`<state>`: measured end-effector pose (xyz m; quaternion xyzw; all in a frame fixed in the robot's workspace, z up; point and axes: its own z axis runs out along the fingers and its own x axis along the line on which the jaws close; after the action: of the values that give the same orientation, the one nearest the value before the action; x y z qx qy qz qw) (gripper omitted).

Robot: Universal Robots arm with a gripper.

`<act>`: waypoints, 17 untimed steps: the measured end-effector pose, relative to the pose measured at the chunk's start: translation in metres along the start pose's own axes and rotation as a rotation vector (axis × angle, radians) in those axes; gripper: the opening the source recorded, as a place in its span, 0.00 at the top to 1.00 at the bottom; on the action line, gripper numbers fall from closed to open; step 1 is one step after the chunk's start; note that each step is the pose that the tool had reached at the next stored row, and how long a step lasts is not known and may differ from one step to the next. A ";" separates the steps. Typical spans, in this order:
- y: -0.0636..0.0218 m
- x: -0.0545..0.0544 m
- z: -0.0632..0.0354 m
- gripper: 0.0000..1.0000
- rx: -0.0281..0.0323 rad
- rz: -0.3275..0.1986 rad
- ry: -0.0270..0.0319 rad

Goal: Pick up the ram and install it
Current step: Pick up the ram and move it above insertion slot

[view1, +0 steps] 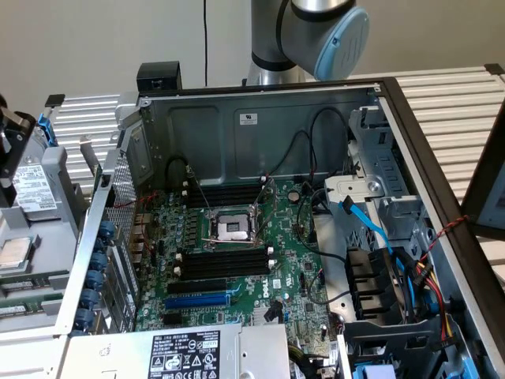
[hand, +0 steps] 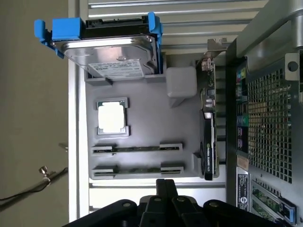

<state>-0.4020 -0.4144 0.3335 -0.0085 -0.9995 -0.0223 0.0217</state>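
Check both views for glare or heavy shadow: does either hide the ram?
Wrist view: flat, even light on the grey tray; the CPU lid glares white, the hard drive top has a soft sheen, the ram is unobscured. Exterior view: motherboard evenly lit, the cable bay in shadow.

Exterior view looks down, close, into the open computer case (view1: 237,126); wrist view faces the parts tray (hand: 184,127) beside it; both probably share the hard drive (view1: 31,193).
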 end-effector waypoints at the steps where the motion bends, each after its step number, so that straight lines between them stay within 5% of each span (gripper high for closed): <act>1: 0.0000 0.000 0.0001 0.90 0.0008 -0.018 0.0008; 17: -0.0002 0.000 0.0054 0.90 0.0136 -0.308 0.0137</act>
<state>-0.4020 -0.4143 0.3281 0.1451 -0.9889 -0.0187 0.0249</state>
